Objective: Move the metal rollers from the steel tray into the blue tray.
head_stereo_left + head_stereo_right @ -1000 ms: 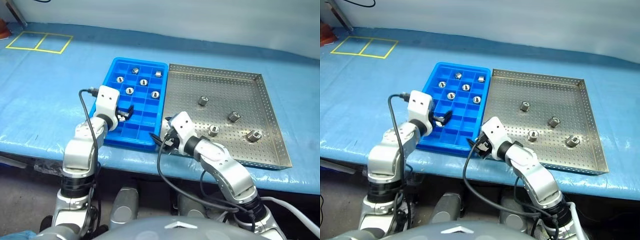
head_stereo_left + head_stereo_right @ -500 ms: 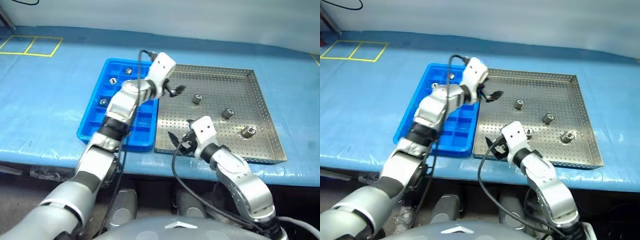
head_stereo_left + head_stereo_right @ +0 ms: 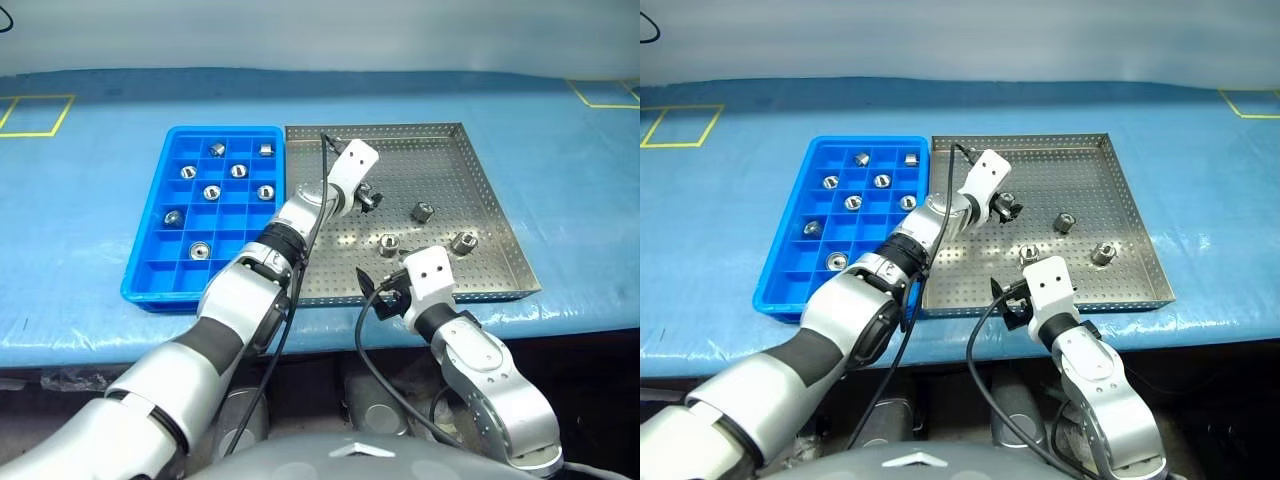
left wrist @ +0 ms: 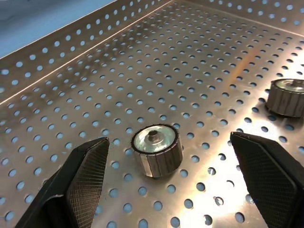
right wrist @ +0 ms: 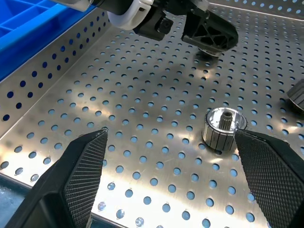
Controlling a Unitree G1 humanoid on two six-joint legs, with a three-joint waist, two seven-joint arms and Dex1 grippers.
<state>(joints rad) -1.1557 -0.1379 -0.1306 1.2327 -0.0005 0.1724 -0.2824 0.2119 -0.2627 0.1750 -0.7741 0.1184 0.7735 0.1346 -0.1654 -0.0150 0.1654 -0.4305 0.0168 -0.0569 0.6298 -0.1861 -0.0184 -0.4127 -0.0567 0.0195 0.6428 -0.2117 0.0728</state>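
Now the left gripper (image 4: 164, 183) has swung from the blue tray (image 3: 150, 278) across into the steel tray (image 3: 490, 210), jaws spread wide around one metal roller (image 4: 156, 149), not touching (next pick, I'd say). Right gripper (image 5: 168, 178) hangs open near another roller (image 5: 222, 128). Eight rollers (image 3: 212, 192) already binned; no writing visible.

Four metal rollers (image 3: 388, 243) stand on steel tray (image 3: 480, 170); eight fill blue tray (image 3: 150, 230).
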